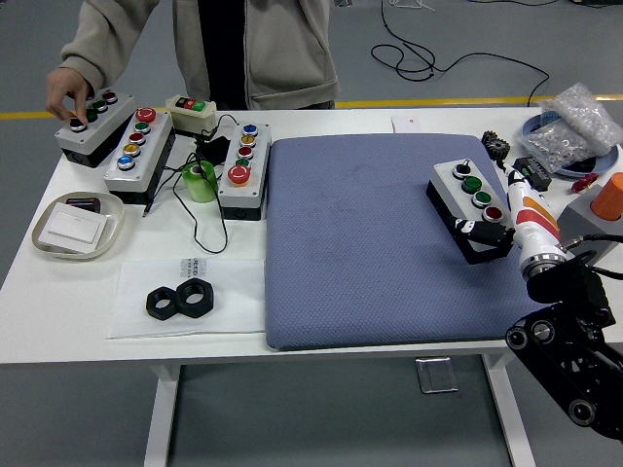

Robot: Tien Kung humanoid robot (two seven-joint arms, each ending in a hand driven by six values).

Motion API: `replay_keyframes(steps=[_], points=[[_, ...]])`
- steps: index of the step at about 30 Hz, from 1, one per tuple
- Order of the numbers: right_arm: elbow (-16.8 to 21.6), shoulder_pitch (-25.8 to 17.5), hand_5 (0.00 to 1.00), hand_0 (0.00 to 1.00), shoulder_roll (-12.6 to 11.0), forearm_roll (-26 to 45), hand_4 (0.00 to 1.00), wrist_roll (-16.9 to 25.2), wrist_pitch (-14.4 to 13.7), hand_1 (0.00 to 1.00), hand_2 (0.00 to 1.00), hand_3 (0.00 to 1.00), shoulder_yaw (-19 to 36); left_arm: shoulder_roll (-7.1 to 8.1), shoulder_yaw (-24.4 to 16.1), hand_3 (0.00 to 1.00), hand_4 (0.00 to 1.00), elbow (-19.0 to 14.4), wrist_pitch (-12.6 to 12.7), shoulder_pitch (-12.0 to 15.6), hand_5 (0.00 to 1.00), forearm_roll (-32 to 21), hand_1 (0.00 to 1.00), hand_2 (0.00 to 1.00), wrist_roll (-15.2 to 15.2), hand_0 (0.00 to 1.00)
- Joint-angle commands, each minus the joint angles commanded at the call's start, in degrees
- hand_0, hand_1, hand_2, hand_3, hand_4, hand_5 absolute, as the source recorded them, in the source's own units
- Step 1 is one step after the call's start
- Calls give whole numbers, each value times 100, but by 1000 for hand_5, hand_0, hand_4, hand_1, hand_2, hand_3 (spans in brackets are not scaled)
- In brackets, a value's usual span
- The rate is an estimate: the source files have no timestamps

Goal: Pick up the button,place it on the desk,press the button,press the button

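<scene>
A grey button box (467, 185) with a black base lies on the blue mat (360, 243) near the mat's right edge. Its top carries a black knob, two green buttons and a red one in a row. My right hand (487, 235) comes in from the lower right on a white-and-orange forearm. Its dark fingers are spread wide open, one reaching over the box's near end, and the fingertips are partly hidden against the black base. My left arm does not appear.
A person stands at the far side with one hand (66, 95) on a button box (92, 122) at the far left. More button boxes (136, 151) (243, 161), a green tape roll (200, 180), a tray (78, 226), black nuts (180, 299) and an orange object (610, 195) are around.
</scene>
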Motion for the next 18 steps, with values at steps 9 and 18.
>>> replay_keyframes(steps=[9,18], points=[[-309,269,359,990,34,-69,998,-312,275,857,925,939,-106,-6,78,809,586,6,14,-16,998,-155,817,841,-44,741],[-666,672,359,958,38,154,998,-484,670,763,834,902,-240,-26,173,809,586,7,20,-39,998,-331,818,840,-85,741]])
